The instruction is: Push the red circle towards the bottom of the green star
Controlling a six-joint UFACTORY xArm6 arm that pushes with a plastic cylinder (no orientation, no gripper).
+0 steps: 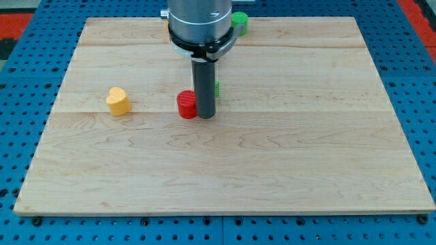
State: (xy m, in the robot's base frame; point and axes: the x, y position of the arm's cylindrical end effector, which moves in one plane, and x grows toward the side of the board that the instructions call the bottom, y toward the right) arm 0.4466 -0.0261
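The red circle (187,104) sits a little to the view's left of the tabletop's middle, in the upper half of the wooden board. It is a short round block, upright on its flat face. My tip (206,117) stands just beside it on the view's right, touching or very nearly touching its side (the rod hides the red block's right edge, so I cannot tell whether there is a gap). The rod rises straight up from there into the grey round body of the arm (202,20) at the view's top.

Behind the rod, on its right side, a thin sliver of green (216,88) shows. That is the green star, though almost all of it is hidden and its shape cannot be made out from here. It lies just to the view's upper right of the red circle, with the rod between the two.

Another green block (240,22) rests near the top edge of the tabletop, partly hidden by the arm's body; its shape is hard to tell. Well apart to the view's left lies a yellow heart (118,101), roughly level with the red circle.

The tabletop (306,150) is pale wood, lying on a blue pegboard surface (20,102). There are no jaws on this arm, only the rod.
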